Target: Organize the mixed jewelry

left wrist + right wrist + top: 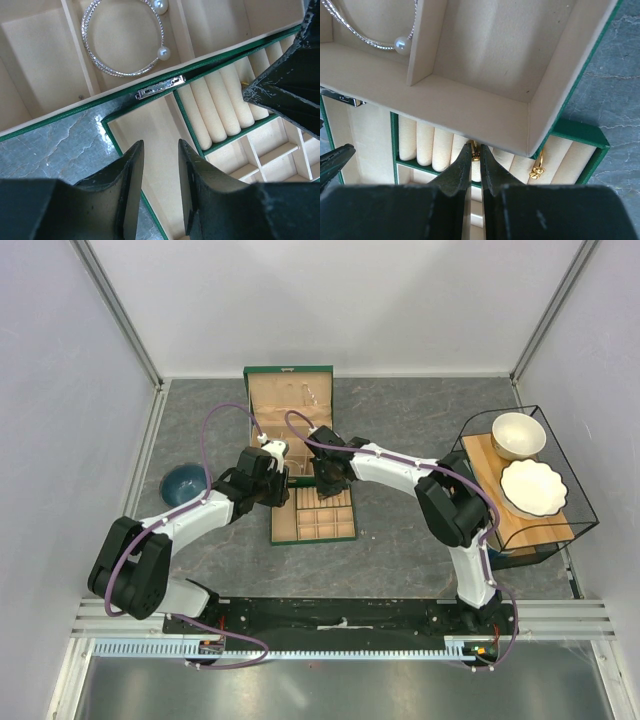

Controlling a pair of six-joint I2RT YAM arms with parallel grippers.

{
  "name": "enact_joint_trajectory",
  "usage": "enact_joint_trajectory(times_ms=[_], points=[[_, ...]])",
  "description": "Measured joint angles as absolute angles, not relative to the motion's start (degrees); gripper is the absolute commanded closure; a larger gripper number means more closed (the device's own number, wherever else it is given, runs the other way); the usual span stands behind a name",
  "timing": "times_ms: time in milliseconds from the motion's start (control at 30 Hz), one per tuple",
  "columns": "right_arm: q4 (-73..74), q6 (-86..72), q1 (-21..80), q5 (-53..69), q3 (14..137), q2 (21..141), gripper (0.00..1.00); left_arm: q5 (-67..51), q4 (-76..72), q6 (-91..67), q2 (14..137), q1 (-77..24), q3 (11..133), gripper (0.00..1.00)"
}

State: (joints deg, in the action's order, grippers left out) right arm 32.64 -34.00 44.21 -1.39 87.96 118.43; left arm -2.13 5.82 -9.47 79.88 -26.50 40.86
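Over ring rolls (442, 147), R tool (475, 147) pinches gold ring (475, 155); L tool (160, 142) released, empty.

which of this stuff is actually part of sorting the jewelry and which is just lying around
Part of the job: silver bangle; gold piece at the right end effector tips; gold earring on the ring rolls; green jewelry box; tan tray.

Just lying about: blue bowl; wooden board; cream bowl; white plate.

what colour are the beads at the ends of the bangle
The beads are pearly white; best seen in the left wrist view.
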Motion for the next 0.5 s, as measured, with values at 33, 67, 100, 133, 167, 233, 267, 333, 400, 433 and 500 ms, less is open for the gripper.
enact_joint_trajectory(times_ms=[33,67,100,133,167,233,267,333,400,433,500], points=[[32.91,-33.71,44.27,-1.41,88.38,118.72,0.99,-2.13,5.82,-9.47,79.88,-26.5,40.86,0.6],[33.1,-33.54,44.31,-1.45,88.64,118.96,0.98,-2.13,5.82,-9.47,79.88,-26.5,40.86,0.6],[33.41,-33.26,44.38,-1.5,89.01,119.17,0.97,-2.15,5.82,-9.47,79.88,-26.5,40.86,0.6],[33.74,-33.01,44.42,-1.56,89.34,119.35,0.97,-2.22,5.82,-9.47,79.88,-26.5,40.86,0.6],[34.02,-32.86,44.47,-1.65,89.65,119.55,0.94,-2.26,5.8,-9.47,79.88,-26.5,40.86,0.6],[34.61,-32.51,44.56,-1.76,90.28,119.87,0.93,-2.52,5.82,-9.47,79.88,-26.5,40.86,0.61],[34.74,-32.42,44.62,-1.85,90.37,119.92,0.91,-2.7,5.8,-9.47,79.88,-26.5,40.86,0.61],[35.16,-32.08,44.8,-2.13,90.83,120.11,0.87,-3.09,5.8,-9.47,79.88,-26.5,40.86,0.61],[35.44,-31.68,44.88,-2.39,91.2,120.31,0.82,-3.2,5.8,-9.47,79.88,-26.5,40.86,0.61],[35.57,-31.62,44.91,-2.44,91.31,120.4,0.78,-3.25,5.82,-9.47,79.88,-26.5,40.86,0.62],[35.68,-31.46,44.91,-2.42,91.46,120.46,0.75,-3.36,5.82,-9.47,79.88,-26.5,40.86,0.62]])
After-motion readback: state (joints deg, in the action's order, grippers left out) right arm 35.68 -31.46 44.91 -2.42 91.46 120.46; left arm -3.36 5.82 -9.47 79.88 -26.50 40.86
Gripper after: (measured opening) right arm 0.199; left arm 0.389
